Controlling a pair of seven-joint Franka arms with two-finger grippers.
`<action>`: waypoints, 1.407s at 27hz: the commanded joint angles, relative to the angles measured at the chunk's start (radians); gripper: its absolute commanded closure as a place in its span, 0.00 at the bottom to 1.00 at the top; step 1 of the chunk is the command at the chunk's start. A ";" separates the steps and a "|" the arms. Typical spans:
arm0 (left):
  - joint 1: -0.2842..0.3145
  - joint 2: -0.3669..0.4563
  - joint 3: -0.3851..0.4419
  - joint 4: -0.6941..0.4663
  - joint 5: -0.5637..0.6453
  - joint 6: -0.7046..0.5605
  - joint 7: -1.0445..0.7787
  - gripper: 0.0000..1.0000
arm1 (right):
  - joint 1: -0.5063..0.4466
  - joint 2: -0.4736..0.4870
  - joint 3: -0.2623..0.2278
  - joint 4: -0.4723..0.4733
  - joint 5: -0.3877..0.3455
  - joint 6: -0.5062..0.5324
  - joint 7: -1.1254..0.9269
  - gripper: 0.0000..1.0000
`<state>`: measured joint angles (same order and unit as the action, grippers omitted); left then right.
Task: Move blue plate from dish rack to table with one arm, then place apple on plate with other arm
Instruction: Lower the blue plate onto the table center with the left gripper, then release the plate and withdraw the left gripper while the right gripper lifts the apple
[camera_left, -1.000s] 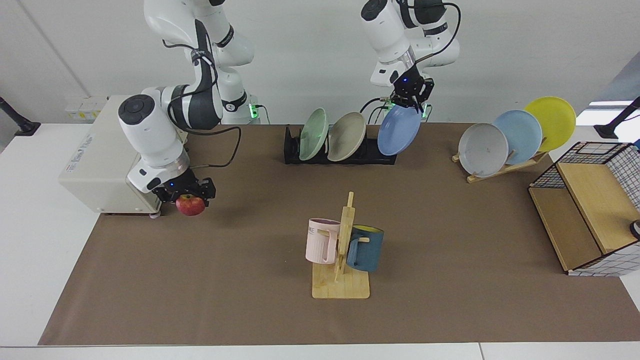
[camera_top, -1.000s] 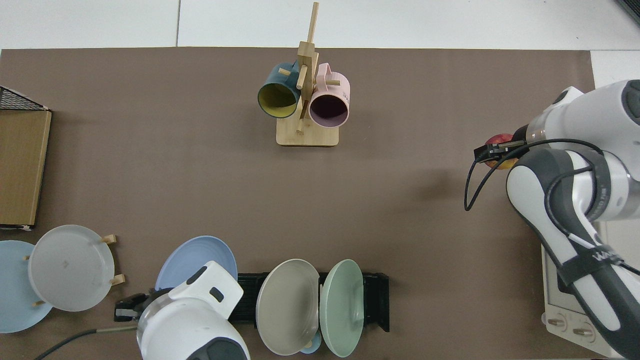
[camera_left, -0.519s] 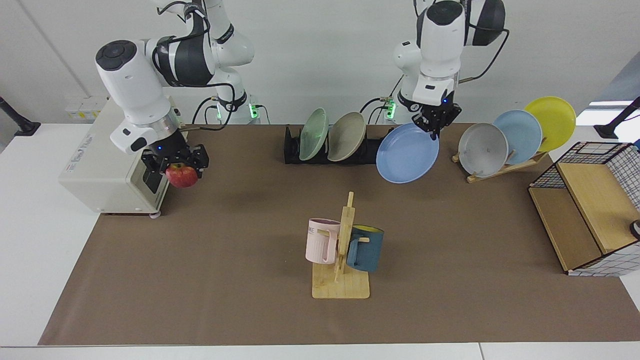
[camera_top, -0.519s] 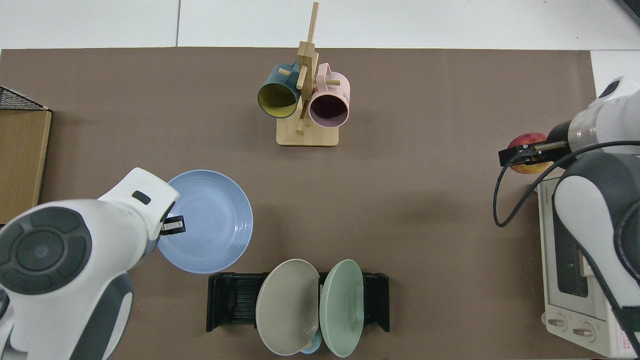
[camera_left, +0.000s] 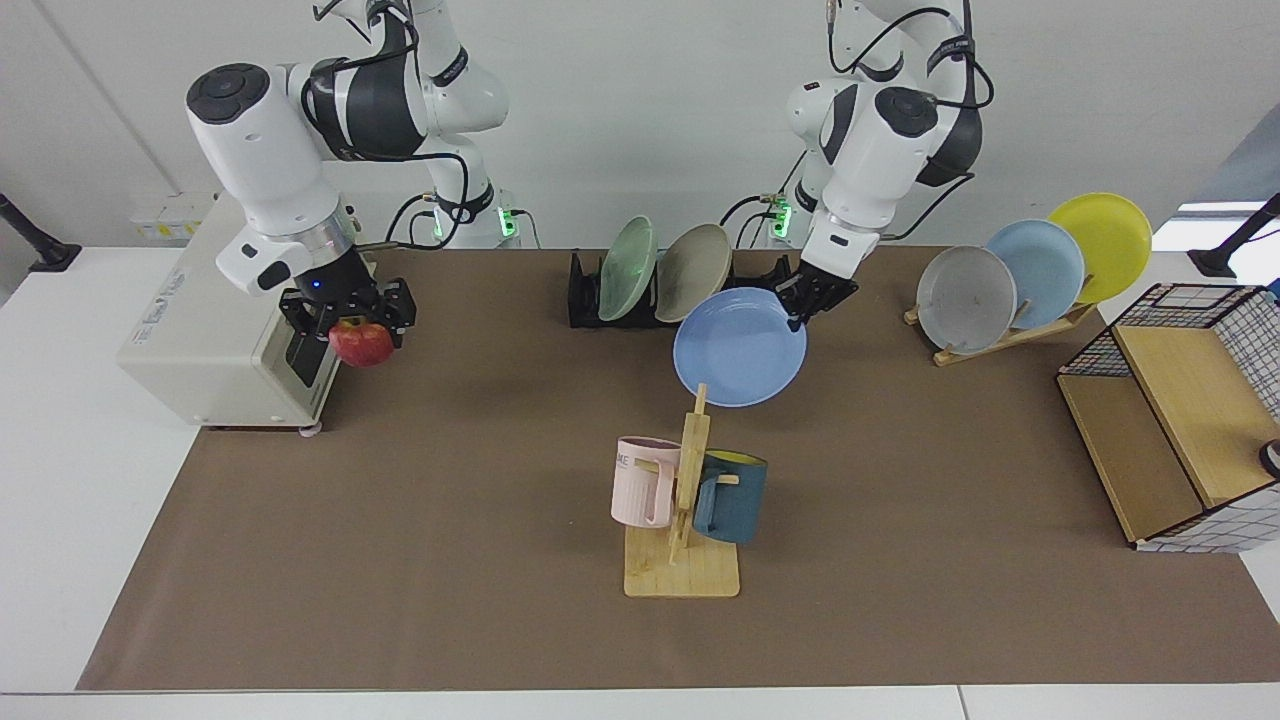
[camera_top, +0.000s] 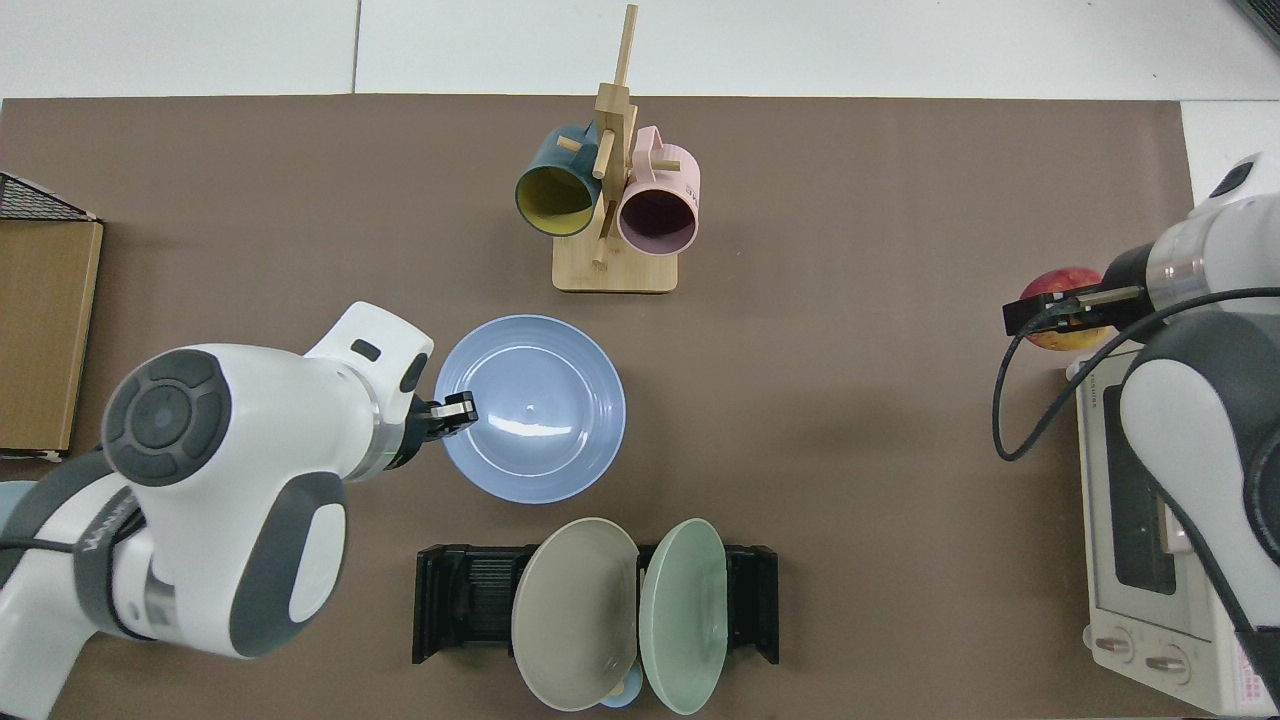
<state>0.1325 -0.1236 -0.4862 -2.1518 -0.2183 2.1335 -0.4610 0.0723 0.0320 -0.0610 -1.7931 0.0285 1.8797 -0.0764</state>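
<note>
My left gripper (camera_left: 803, 312) (camera_top: 455, 412) is shut on the rim of the blue plate (camera_left: 740, 347) (camera_top: 532, 407). It holds the plate face up in the air over the brown mat (camera_left: 450, 480), between the black dish rack (camera_left: 580, 300) (camera_top: 465, 600) and the mug stand. My right gripper (camera_left: 350, 318) (camera_top: 1045, 314) is shut on the red apple (camera_left: 362, 342) (camera_top: 1062, 290). It holds the apple in the air beside the toaster oven at the mat's edge.
A beige plate (camera_left: 692, 272) and a green plate (camera_left: 626, 268) stand in the black rack. A wooden mug stand (camera_left: 683, 560) holds a pink mug and a dark blue mug. A wooden rack (camera_left: 1010, 335) carries grey, sky-blue and yellow plates. A toaster oven (camera_left: 200, 340) and a wire-and-wood shelf (camera_left: 1180, 430) flank the mat.
My left arm has carried the blue plate out from the rack's end toward the mat's middle and levelled it. My right arm lifted the apple and drew it back toward the toaster oven.
</note>
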 joint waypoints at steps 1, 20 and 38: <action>-0.020 0.136 -0.066 -0.014 -0.016 0.155 -0.068 1.00 | -0.003 -0.011 0.004 -0.003 0.001 -0.022 -0.014 1.00; -0.071 0.228 -0.078 -0.068 0.016 0.301 -0.071 0.46 | 0.003 -0.020 0.004 -0.015 -0.001 -0.022 -0.008 1.00; -0.065 0.133 0.012 0.101 0.266 -0.107 -0.097 0.00 | 0.118 -0.017 0.006 -0.051 0.004 -0.002 0.155 0.98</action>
<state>0.0721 0.0906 -0.5293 -2.1035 0.0064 2.1729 -0.5613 0.1613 0.0320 -0.0563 -1.8144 0.0285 1.8733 0.0209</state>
